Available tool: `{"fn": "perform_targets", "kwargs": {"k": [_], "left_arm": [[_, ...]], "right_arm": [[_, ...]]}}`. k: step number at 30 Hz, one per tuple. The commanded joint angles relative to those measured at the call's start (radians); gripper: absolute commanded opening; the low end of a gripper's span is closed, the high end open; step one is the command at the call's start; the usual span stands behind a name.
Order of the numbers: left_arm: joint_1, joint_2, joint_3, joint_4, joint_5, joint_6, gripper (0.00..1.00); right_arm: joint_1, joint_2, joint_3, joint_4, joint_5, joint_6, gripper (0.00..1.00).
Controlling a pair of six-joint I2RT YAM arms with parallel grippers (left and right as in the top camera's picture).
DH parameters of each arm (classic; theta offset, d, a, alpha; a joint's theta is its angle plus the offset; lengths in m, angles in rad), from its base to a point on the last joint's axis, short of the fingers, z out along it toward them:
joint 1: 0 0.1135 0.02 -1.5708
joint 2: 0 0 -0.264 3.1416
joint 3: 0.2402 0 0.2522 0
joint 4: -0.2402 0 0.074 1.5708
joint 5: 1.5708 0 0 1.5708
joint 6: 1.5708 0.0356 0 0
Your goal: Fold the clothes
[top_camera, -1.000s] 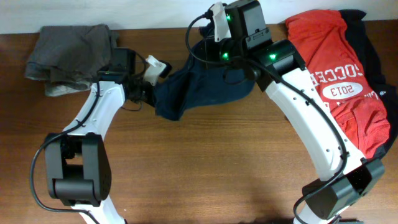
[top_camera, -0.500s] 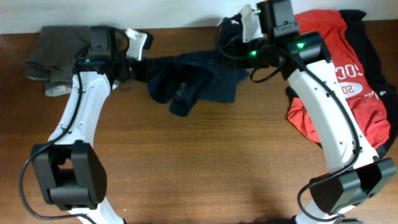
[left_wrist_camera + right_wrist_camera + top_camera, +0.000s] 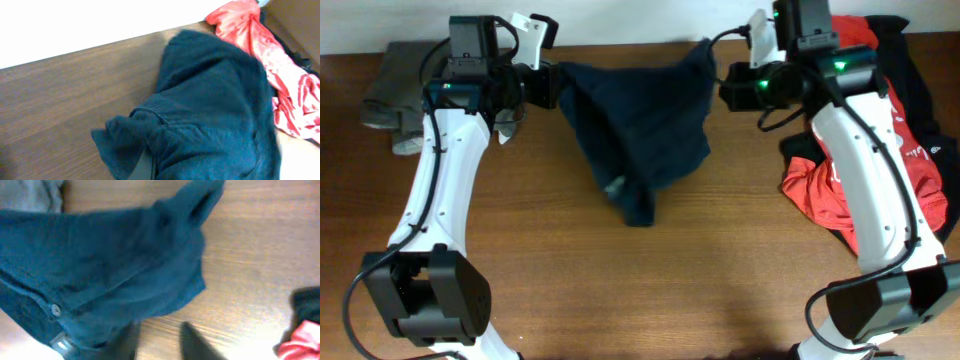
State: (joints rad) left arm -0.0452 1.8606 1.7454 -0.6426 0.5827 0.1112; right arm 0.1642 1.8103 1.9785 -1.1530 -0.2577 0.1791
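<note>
The navy shorts (image 3: 640, 130) hang in the air over the far side of the desk (image 3: 620, 290), with their left corner clamped in the left tool (image 3: 542, 85). The right tool (image 3: 728, 92) is seen parted, just right of the other corner.

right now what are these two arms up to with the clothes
The two arms are spreading the navy shorts above the table. The left fingers are shut on one top corner; the right fingers stand apart beside the other corner, seemingly holding nothing. The shorts are not yet folded. A red jersey lies at the right, a grey-brown garment at the left.
</note>
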Motion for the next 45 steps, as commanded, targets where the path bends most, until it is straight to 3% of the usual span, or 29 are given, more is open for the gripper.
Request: {"fn": "perform_targets", "kwargs": {"k": [1, 7, 11, 24, 36, 45], "left_arm": [[-0.015, -0.027, 0.023, 0.01, -0.047, -0.01, 0.01], [-0.019, -0.027, 0.023, 0.054, -0.069, -0.019, 0.01], [-0.019, -0.027, 0.023, 0.09, -0.169, -0.068, 0.01], [-0.018, -0.027, 0.023, 0.146, -0.426, -0.074, 0.01], [-0.018, -0.027, 0.023, 0.157, -0.434, -0.074, 0.01], [-0.018, -0.027, 0.023, 0.156, -0.434, -0.09, 0.01]], "right_arm": [[0.004, -0.001, 0.023, -0.022, 0.006, -0.014, 0.48], [0.046, 0.064, 0.007, -0.088, -0.08, -0.014, 0.5], [0.119, 0.106, -0.056, -0.077, -0.08, -0.004, 0.5], [0.364, 0.114, -0.367, 0.248, -0.083, 0.08, 0.54], [0.551, 0.118, -0.612, 0.596, 0.001, 0.143, 0.66], [0.623, 0.172, -0.641, 0.685, 0.177, 0.179, 0.7]]}}
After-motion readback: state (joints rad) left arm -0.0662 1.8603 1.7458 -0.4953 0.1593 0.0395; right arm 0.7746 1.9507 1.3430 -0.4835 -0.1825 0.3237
